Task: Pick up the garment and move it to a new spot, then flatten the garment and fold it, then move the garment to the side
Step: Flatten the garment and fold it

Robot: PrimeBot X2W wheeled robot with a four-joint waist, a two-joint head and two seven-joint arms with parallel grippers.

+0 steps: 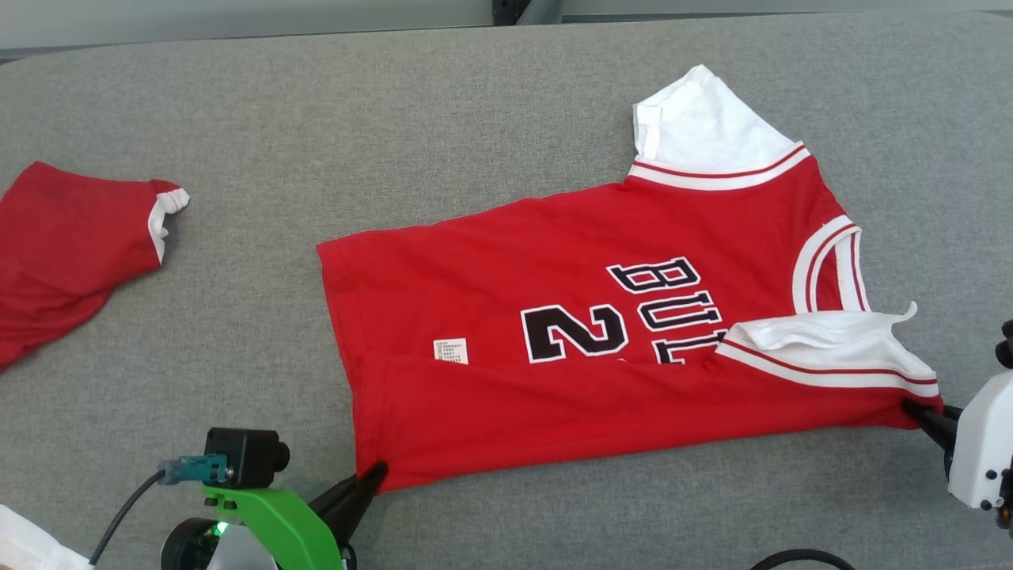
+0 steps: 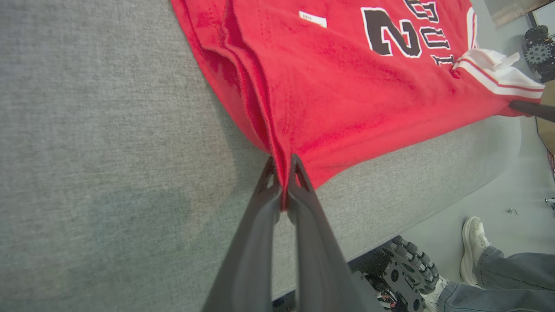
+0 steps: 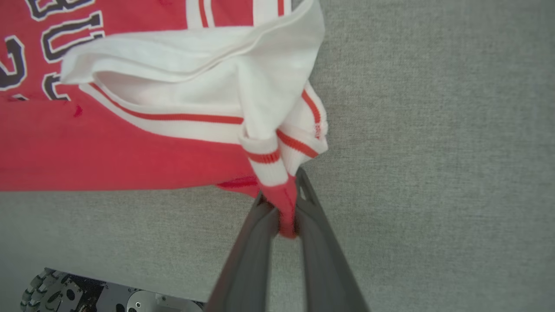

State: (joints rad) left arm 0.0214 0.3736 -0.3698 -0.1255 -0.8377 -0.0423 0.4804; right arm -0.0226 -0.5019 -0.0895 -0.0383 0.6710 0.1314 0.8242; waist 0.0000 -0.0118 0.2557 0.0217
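- The garment (image 1: pixel 601 317), a red jersey with black lettering, lies spread on the grey table (image 1: pixel 475 119). In the head view it runs from the centre out toward 3 o'clock, with the hem at 9 o'clock and the collar at 3 o'clock.
- Its near long edge is doubled over the body as a band along the 6 o'clock side. This looks like a lengthwise fold in hand, with both ends pinched so the band travels straight instead of sagging mid-way.
- The left gripper (image 1: pixel 372 475) is clenched on the hem corner at 7 o'clock. Its wrist view shows several red layers squeezed between the fingertips.
- The right gripper (image 1: pixel 910 408) is clenched on the near shoulder end at 4 o'clock, with red cloth and striped cuff bunched between its fingers. The white sleeve (image 1: pixel 823 340) flops over the lettering beside it.
- Both arms sit low, close to the table. The left fingers point toward 1 o'clock and the right fingers toward 10 o'clock, and the fold edge runs straight between them.
- Another red cloth (image 1: pixel 63 245) lies at 9 o'clock, well apart.
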